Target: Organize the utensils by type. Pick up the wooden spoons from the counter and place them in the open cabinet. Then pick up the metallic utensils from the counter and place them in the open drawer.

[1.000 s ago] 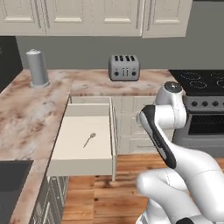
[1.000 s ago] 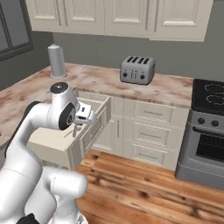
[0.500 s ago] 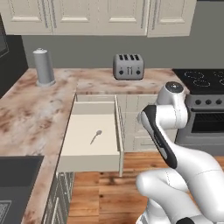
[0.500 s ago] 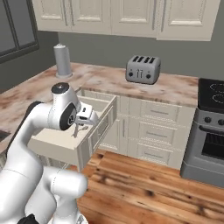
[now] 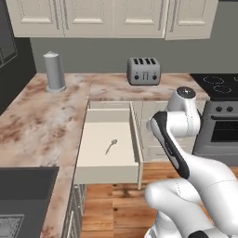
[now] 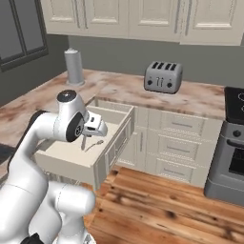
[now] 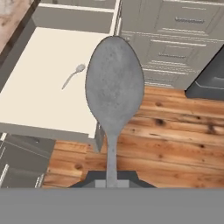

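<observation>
My gripper (image 7: 111, 179) is shut on the thin handle of a grey metal spoon (image 7: 114, 87), whose oval bowl points away from the hand. From the right base camera, the gripper (image 6: 94, 127) hangs over the front right part of the open drawer (image 6: 62, 162). Beyond the held spoon's bowl lie the drawer's right front corner and the wooden floor. A second small metal spoon (image 5: 110, 146) (image 7: 72, 75) lies on the pale floor of the drawer (image 5: 100, 160) (image 7: 39, 87). The wooden spoons and the open cabinet are out of view.
A marbled worktop (image 5: 42, 121) runs in an L around the drawer, with a toaster (image 5: 144, 70) (image 6: 163, 77) and a grey canister (image 5: 55, 71) (image 6: 73, 66) at the back. A stove (image 5: 218, 93) stands to the right. Closed cream drawers (image 7: 175, 39) and wooden floor (image 7: 170, 131) lie below.
The base has driven, so the whole scene has slid to the right in both base views. The arm's pose and its grip on the metal spoon look unchanged.
</observation>
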You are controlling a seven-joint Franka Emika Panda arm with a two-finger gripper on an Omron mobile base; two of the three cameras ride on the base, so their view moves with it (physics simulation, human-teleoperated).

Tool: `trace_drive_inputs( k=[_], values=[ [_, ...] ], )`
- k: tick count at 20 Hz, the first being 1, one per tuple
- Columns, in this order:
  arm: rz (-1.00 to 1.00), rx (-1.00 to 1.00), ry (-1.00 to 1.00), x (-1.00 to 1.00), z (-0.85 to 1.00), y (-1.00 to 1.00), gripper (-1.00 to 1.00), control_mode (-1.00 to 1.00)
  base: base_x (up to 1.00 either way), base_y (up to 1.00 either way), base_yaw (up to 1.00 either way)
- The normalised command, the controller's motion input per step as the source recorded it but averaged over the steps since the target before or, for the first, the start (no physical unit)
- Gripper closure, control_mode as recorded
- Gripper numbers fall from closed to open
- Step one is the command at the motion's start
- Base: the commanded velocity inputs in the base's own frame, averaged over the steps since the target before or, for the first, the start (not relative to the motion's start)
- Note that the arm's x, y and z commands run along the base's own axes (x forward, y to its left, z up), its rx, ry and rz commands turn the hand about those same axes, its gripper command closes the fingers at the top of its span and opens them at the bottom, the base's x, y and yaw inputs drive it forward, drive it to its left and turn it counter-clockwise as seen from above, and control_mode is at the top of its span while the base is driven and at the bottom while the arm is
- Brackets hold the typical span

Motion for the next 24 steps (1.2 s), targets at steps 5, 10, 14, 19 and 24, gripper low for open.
trace_drive_inputs(
  k=[5, 10, 14, 19, 24],
  values=[
    [0.0, 0.0, 0.0, 0.0, 0.0, 0.0, 1.0, 1.0, 0.05, 0.71, -0.01],
    [0.0, 0.0, 0.0, 0.0, 0.0, 0.0, 1.0, 1.0, 0.5, 0.5, -0.08],
    [0.0, 0.0, 0.0, 0.0, 0.0, 0.0, 1.0, 1.0, 0.56, 0.31, -0.06],
    [0.0, 0.0, 0.0, 0.0, 0.0, 0.0, 1.0, 1.0, 0.53, 0.07, -0.09],
    [0.0, 0.0, 0.0, 0.0, 0.0, 0.0, 1.0, 1.0, 0.43, 0.06, -0.03]
  ],
)
